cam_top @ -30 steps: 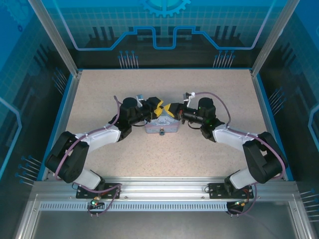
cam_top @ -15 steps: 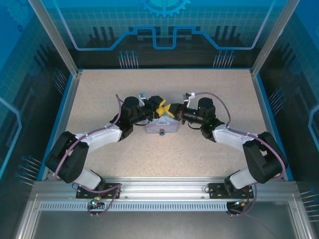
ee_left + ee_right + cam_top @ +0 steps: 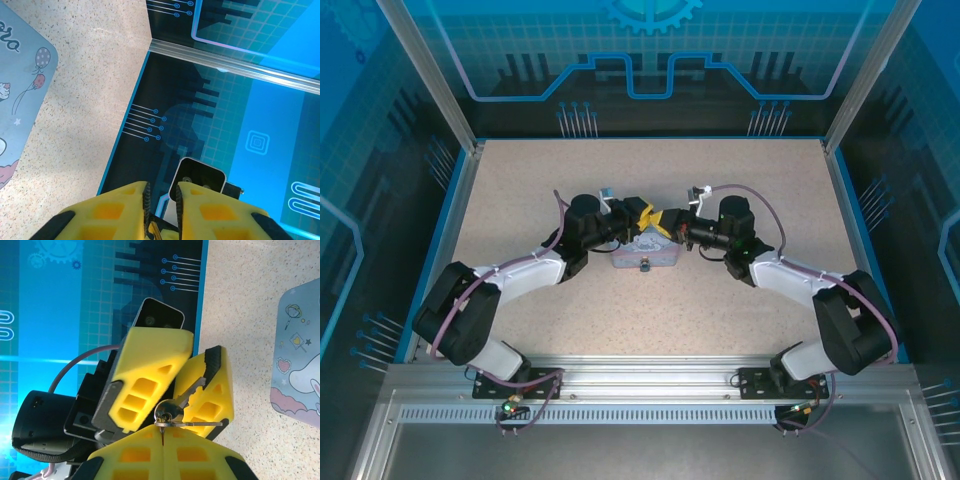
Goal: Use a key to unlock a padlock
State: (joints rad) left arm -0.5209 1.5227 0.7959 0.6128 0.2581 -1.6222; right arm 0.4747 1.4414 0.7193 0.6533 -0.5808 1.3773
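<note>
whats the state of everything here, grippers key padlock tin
left gripper: jaws partly open, closing at the key's blade
right gripper: jaws shut, tips at the key's head
key: held up off the table, not in the padlock
padlock: at the tin's near edge, too small to tell locked or open
tin: flat on the table, looks closed

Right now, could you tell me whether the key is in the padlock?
Out. The right gripper holds the key, apart from the padlock at the tin's near side.
</note>
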